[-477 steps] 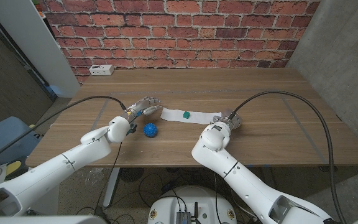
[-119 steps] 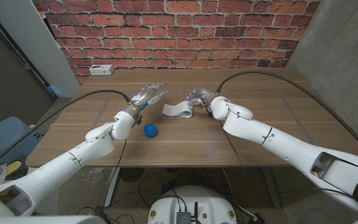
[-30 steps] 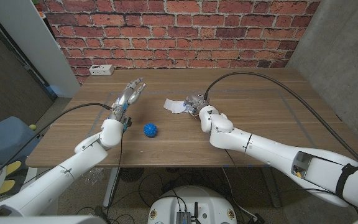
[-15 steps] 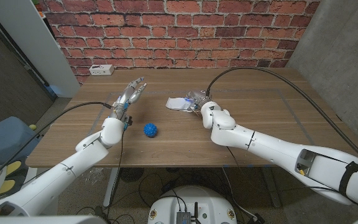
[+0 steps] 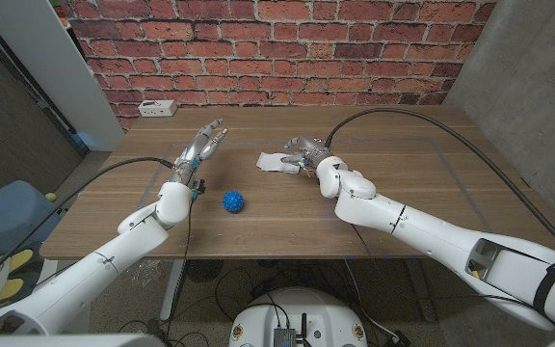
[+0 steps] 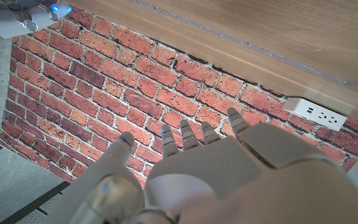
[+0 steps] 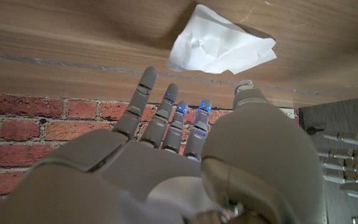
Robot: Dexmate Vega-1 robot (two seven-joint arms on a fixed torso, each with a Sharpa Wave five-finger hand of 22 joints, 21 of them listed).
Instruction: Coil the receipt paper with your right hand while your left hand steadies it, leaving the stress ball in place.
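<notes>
On bench [image 5: 403,173], crumpled receipt paper [image 5: 277,162] lies just beside right hand [image 5: 308,151], contact unclear. Right hand spread, empty. Left hand [image 5: 200,148] raised, fingers apart, holding nothing. Stress ball [image 5: 233,201] near front edge.

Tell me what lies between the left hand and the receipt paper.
Head view: only bare wooden table between the left hand and the crumpled receipt paper. The blue stress ball sits nearer the robot, off that line.
</notes>
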